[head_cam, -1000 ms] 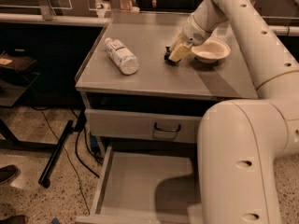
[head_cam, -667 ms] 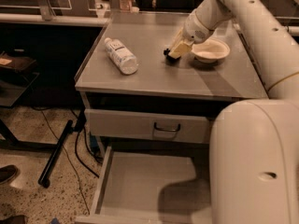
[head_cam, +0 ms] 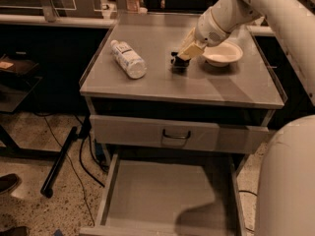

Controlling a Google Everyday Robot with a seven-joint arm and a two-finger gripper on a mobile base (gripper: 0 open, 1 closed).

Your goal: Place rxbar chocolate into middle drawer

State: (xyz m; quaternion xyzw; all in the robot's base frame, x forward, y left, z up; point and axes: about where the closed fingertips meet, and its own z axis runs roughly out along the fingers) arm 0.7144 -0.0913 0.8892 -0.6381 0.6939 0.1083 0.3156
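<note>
My gripper (head_cam: 179,62) sits low over the worktop (head_cam: 162,80) at the chocolate bar (head_cam: 178,69), hold impossible to tell, drawer (head_cam: 162,193) open below.

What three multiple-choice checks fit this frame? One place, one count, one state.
1. Where is the gripper?
A. Inside the open drawer
B. On the cabinet top, at the rxbar chocolate, left of the white bowl
C. Down by the floor

2. How many white bowls stand on the cabinet top?
A. None
B. One
C. Three

3. What state is the middle drawer in?
A. Pushed shut
B. Taken out and lying on the cabinet top
C. Pulled out, without the bar in it

Key:
1 B: the gripper sits at the dark bar on top.
2 B: a single bowl shows, at the right rear.
3 C: its grey floor is exposed below the shut drawer front, and the bar is up on the cabinet top.
</note>
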